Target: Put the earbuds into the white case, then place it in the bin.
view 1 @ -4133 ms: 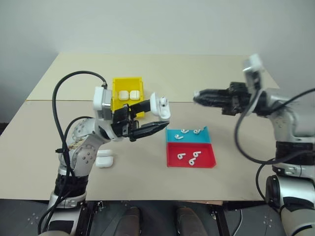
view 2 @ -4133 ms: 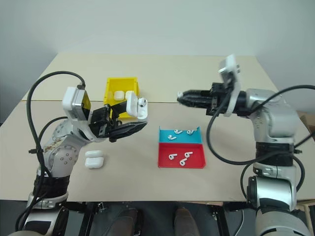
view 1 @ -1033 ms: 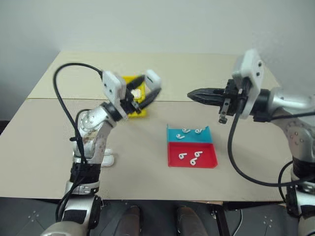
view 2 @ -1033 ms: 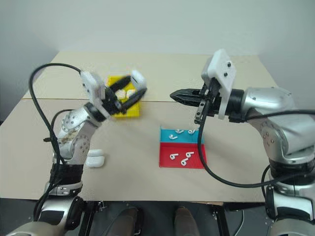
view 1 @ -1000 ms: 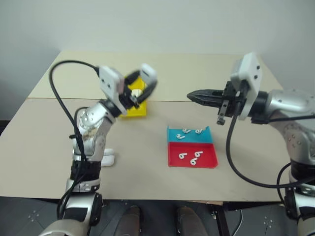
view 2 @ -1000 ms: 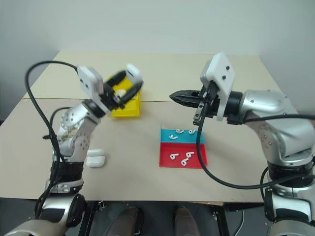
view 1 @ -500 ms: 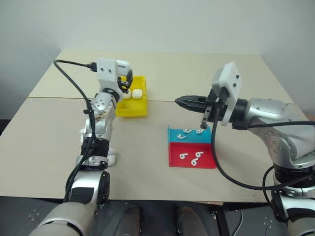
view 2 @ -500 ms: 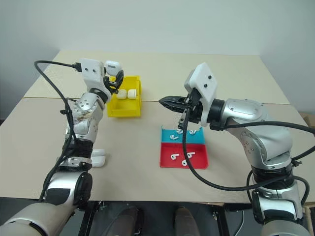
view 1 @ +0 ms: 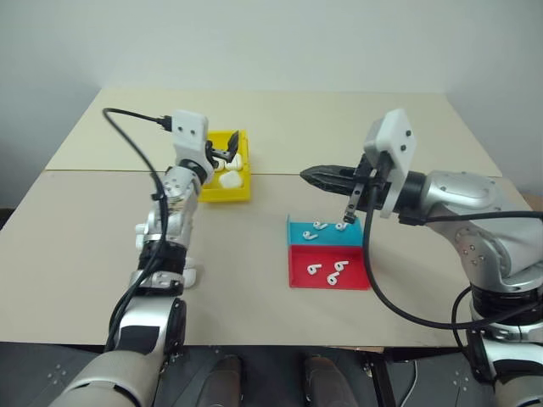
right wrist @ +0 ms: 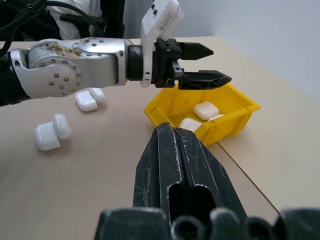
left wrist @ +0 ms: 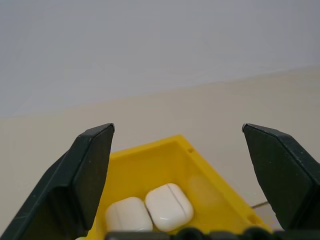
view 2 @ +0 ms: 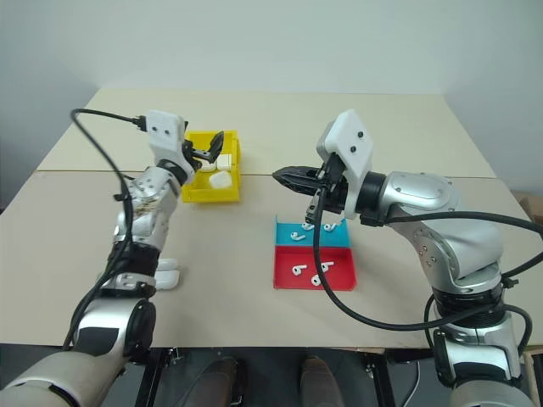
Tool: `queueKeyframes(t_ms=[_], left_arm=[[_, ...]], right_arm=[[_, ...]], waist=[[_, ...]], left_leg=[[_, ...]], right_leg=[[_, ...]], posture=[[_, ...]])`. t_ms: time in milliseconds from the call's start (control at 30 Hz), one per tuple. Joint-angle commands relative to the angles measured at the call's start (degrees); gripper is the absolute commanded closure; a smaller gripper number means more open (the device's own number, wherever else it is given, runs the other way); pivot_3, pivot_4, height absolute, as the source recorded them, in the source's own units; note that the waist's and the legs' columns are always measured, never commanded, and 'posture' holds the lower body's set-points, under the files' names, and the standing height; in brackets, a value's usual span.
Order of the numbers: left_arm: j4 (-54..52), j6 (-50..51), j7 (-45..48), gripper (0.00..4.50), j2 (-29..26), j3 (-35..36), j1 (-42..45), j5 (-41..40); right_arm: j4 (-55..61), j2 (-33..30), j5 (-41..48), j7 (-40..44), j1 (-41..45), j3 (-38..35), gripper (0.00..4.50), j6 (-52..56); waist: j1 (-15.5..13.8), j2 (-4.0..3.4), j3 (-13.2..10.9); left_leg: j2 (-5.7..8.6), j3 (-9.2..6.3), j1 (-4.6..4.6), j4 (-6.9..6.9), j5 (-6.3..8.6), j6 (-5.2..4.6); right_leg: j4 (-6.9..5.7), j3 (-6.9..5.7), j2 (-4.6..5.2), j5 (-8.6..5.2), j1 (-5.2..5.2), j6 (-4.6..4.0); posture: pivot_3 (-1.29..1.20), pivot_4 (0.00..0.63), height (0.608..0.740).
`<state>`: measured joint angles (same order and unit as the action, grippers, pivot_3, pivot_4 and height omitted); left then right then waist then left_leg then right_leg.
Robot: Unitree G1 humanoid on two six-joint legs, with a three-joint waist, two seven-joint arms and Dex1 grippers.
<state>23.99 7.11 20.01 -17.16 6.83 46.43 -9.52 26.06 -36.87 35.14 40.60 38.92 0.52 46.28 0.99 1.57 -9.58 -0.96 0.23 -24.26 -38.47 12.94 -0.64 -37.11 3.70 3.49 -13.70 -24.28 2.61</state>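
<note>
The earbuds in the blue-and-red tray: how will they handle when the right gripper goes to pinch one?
The earbuds look tiny, glossy and rounded, so they would probably slip in a loose pinch. They lie apart in the tray, so one could likely be taken alone. They seem very light and may skid if nudged by the shut right gripper.

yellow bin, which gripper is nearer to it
Left. The left gripper hangs open right above the yellow bin; the right gripper sits shut, off toward the tray.
</note>
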Motion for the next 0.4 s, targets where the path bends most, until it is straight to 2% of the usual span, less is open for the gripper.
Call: queueKeyframes(t_ms=[33,133,233,400], left_arm=[[-12.15,5.01,8.61,0.04,-5.08,1.17,-5.05,-5.43],[-22.46,10.69,14.80,0.04,-10.26,1.75,-11.55,-10.20],[-35.28,17.31,22.27,0.04,-17.78,3.24,-21.75,-16.36],[-50.54,26.30,29.21,0.04,-26.24,9.68,-35.29,-28.55]], right_arm=[[1.71,1.63,-0.98,-1.64,-1.09,-1.26,4.50,-3.39],[1.63,2.68,-4.13,-2.93,-3.68,-0.62,4.50,-6.90],[2.61,1.71,-5.11,-2.08,-8.60,-1.39,4.50,-8.80],[3.51,-0.80,-5.86,-0.61,-13.64,-2.49,4.50,-9.82]], waist=[[0.16,-0.01,0.00],[0.14,-0.01,0.01],[0.13,-0.03,0.02],[-0.24,-0.02,0.01]], left_leg=[[0.00,0.00,0.02,0.01,0.00,0.00],[-0.02,-0.01,0.03,0.01,0.00,0.00],[-0.04,0.00,0.03,0.03,0.00,0.01],[-0.10,0.02,0.06,0.04,0.00,0.01]], right_leg=[[0.00,0.00,-0.01,0.00,0.00,-0.01],[0.00,0.00,-0.01,0.01,0.00,-0.01],[0.00,0.00,0.02,0.00,0.03,-0.01],[0.24,0.00,0.09,-0.01,0.05,-0.02]], posture=[[0.00,0.150,0.740],[0.00,0.150,0.740],[0.00,0.150,0.740],[0.00,0.150,0.740]])
